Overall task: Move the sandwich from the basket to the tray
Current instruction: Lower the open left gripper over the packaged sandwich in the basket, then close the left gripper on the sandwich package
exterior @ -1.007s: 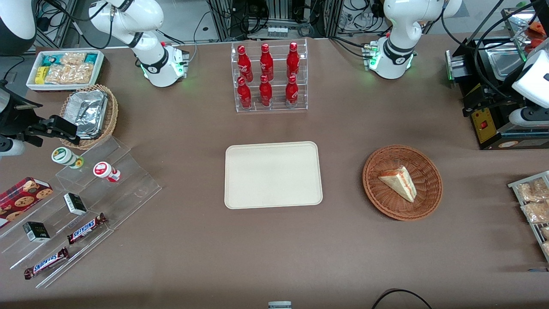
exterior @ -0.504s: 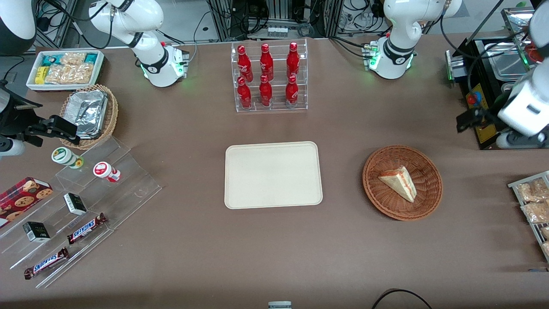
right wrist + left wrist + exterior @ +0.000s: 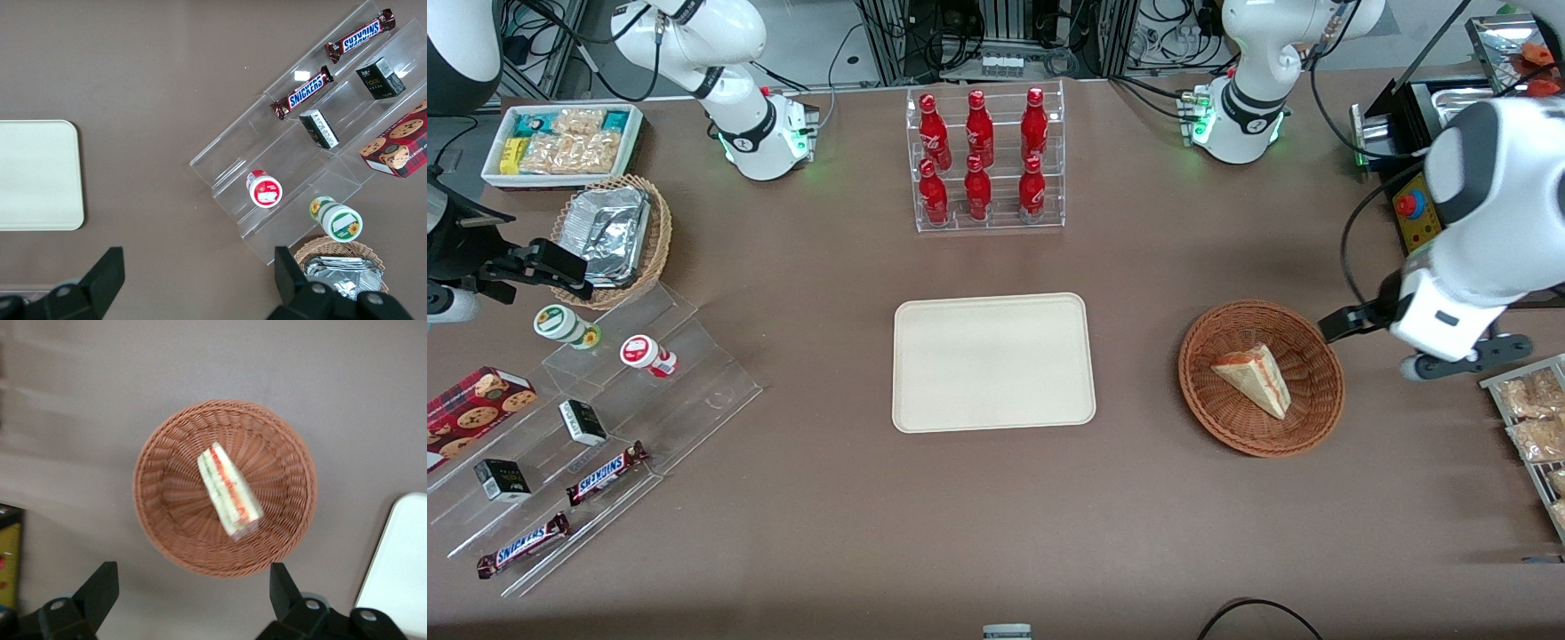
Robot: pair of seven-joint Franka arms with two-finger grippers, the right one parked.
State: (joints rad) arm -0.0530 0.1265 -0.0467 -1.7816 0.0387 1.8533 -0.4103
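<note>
The sandwich (image 3: 1254, 378), a pale bread wedge with red and green filling, lies in the round reddish-brown wicker basket (image 3: 1200, 391). The cream tray (image 3: 992, 363) lies flat mid-table, beside the basket toward the parked arm's end. My left gripper (image 3: 1458, 356) hovers above the table just beside the basket, toward the working arm's end. In the left wrist view the gripper (image 3: 190, 587) is open and empty, its fingers (image 3: 100, 587) spread wide just off the basket's rim (image 3: 153, 520); the sandwich (image 3: 229, 493) lies in the basket's middle and a corner of the tray (image 3: 400, 567) shows.
A rack of red bottles (image 3: 985, 160) stands farther from the camera than the tray. A black machine (image 3: 1423, 204) and a wire rack of snack packets (image 3: 1529, 418) flank the arm. Acrylic steps with snacks (image 3: 605, 418) and a tan basket of foil trays (image 3: 609, 236) sit toward the parked arm's end.
My left arm has swung away from the black machine, nearer the camera and toward the basket. The sandwich, basket and tray have not moved.
</note>
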